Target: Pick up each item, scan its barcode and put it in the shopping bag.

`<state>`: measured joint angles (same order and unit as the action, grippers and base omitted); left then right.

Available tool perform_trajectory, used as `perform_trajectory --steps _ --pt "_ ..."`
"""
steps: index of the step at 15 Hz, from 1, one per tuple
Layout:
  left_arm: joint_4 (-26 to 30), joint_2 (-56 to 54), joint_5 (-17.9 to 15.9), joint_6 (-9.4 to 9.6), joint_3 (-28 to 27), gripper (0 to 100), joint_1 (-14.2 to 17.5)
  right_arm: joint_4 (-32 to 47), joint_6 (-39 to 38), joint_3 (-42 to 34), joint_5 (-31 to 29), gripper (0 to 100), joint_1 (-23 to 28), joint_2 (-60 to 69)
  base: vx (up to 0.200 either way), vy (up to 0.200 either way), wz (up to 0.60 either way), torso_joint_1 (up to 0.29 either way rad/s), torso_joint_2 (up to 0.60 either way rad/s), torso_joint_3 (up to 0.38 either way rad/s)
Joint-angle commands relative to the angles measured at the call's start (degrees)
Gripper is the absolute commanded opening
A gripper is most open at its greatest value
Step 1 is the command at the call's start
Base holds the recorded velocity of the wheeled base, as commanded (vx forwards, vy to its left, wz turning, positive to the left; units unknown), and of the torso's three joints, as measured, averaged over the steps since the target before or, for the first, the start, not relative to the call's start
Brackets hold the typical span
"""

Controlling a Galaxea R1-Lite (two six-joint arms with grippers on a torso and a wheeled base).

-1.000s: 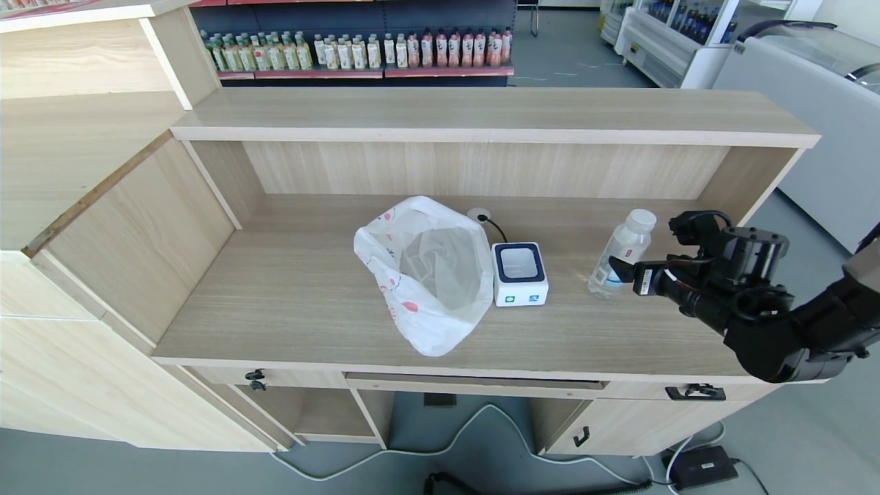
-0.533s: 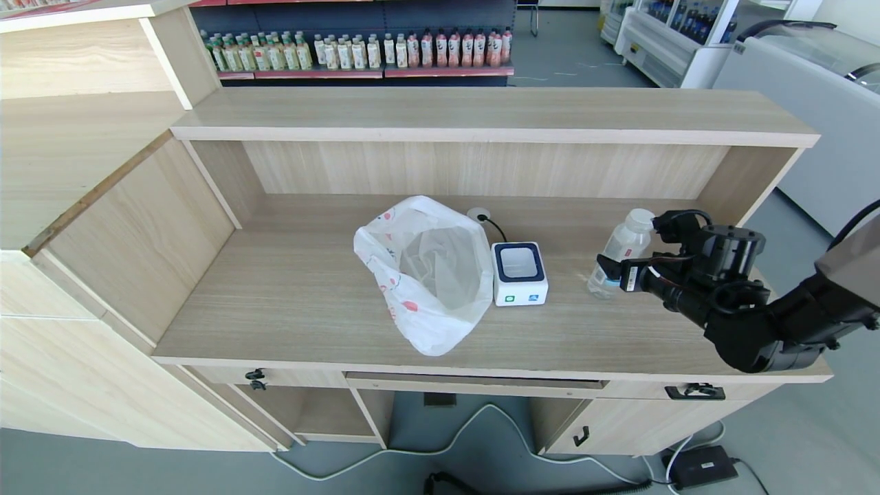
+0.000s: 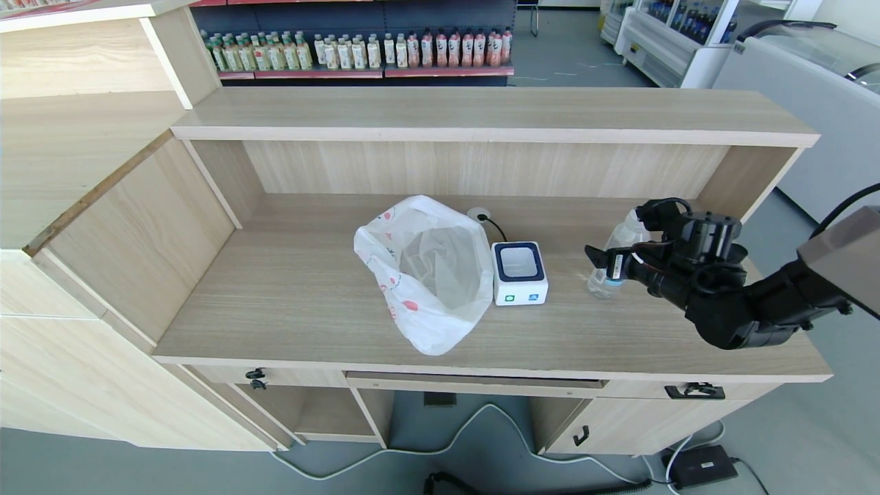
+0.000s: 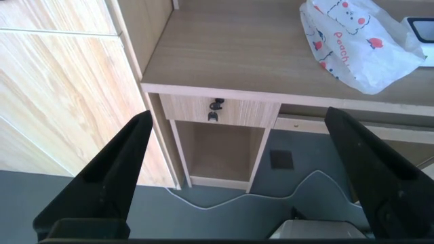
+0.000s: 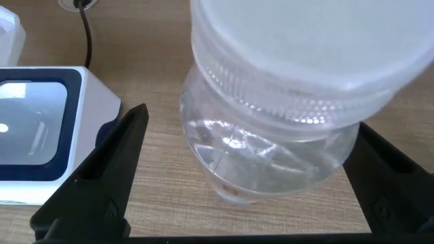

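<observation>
Clearly the right fingers (image 5: 95, 183) stand apart, one on each side of the bottle (image 5: 271, 156) on the counter (image 3: 309, 302). The left fingers (image 4: 102, 190) are apart too, empty.

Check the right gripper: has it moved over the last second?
Yes. The right gripper has moved toward the robot's left, closer to the scanner, and its open fingers now straddle the bottle.
</observation>
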<state>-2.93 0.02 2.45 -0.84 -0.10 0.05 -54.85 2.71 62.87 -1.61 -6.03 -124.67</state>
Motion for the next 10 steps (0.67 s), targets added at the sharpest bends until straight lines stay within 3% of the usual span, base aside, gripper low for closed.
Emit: perform_trajectory --steps 1,10 --pt "0.0 0.0 0.0 -0.04 0.0 100 0.0 0.0 0.0 0.7 -0.3 100 -0.2 -1.0 0.0 0.0 0.0 0.0 0.0 0.0" --pt "-0.1 0.0 0.0 -0.04 0.0 100 0.0 0.1 0.0 4.5 0.3 100 -0.5 -3.5 0.0 0.0 0.0 0.0 0.0 0.0"
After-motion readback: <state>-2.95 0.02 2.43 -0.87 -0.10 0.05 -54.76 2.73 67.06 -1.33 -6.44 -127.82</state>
